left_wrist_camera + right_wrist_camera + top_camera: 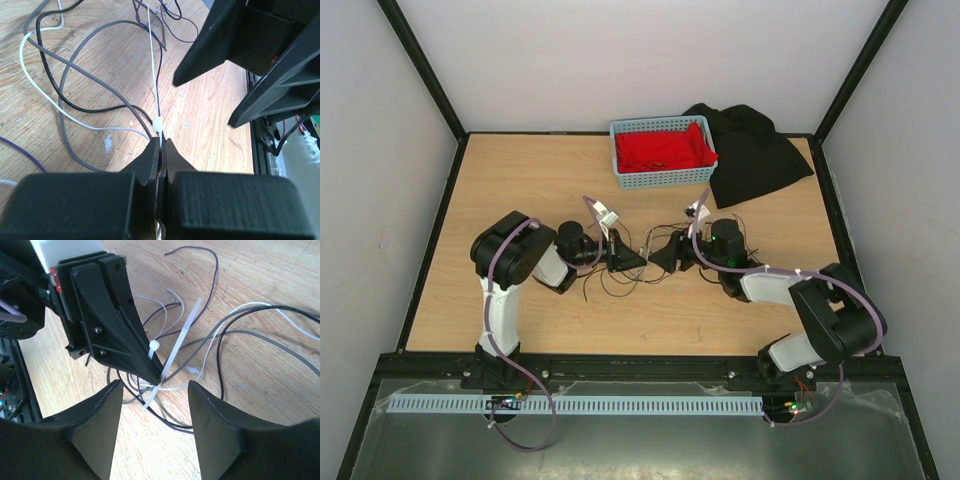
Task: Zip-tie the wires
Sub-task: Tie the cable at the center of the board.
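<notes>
One blue basket (665, 180): red cloth (660, 150) inside
wires (90, 110): loose on counter (520, 180)
left jaws: pinched on white zip tie (158, 124)
right jaws: wide apart

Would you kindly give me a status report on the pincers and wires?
Left pincer shut on white plastic zip tie. Right pincer open, empty, facing it. Thin grey, black, white, purple wires loose on wooden table. Nothing blocking.

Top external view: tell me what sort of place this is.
Probably a lab robot test cell: white panel walls box in a wooden table, left arm and right arm bolted at its near edge, a blue basket of red cloth on it.
</notes>
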Available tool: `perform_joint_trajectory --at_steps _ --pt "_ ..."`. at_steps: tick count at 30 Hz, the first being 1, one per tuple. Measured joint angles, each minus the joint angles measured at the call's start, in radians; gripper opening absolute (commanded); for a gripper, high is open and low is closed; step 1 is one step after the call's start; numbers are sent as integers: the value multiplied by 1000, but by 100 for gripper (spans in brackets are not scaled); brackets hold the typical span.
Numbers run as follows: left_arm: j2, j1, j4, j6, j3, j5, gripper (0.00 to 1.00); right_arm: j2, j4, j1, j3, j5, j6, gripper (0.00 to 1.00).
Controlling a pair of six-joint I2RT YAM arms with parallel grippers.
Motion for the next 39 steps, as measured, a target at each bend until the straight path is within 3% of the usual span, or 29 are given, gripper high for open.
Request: perform_joint_trajectory --at_steps 13,15,17,18,26,29,34,39 --pt "0 2 0 0 0 1 0 -142 301 -65 -198 -28 -5 62" --pt "0 2 0 0 0 1 0 -140 394 -101 -249 -31 37 72" --pt "0 2 0 0 0 0 0 -130 497 -137 -308 -23 96 97" --pt "0 2 0 0 0 0 0 -121 541 -149 -330 -14 119 100" --pt "0 6 0 1 -2 0 0 -66 756 -169 -388 -3 195 99" --pt "0 8 0 4 -2 0 0 -103 718 -169 -386 -3 161 98" --pt "0 13 0 4 -2 0 0 -243 508 -169 -330 -14 31 84" --pt "-1 16 0 4 -2 1 0 -199 447 -169 -261 -64 -10 72"
